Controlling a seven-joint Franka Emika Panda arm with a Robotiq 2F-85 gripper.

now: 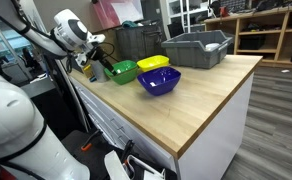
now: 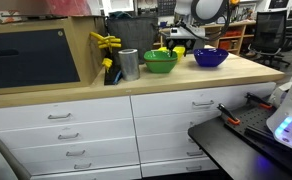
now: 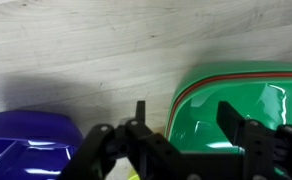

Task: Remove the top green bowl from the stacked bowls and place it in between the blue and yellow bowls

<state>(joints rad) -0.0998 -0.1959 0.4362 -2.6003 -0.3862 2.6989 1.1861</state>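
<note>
The stacked bowls (image 3: 236, 100) fill the right of the wrist view. The top green bowl (image 1: 121, 71) is plain green inside, and a thin red edge shows just under its rim. In the exterior views it sits beside the yellow bowl (image 1: 153, 63) and near the blue bowl (image 1: 159, 82); the blue bowl (image 3: 26, 145) also shows at the lower left of the wrist view. My gripper (image 3: 186, 106) is open and straddles the stack's near rim. One finger (image 3: 140, 112) is outside over the wood, the other finger (image 3: 236, 118) is inside the green bowl. Neither visibly touches the rim.
A grey plastic bin (image 1: 196, 48) stands behind the bowls on the wooden counter (image 1: 206, 95). A metal cup (image 2: 128, 64) and a yellow tool (image 2: 106, 45) sit next to the green bowl (image 2: 160, 62). The counter's front edge runs along the drawers (image 2: 66, 135).
</note>
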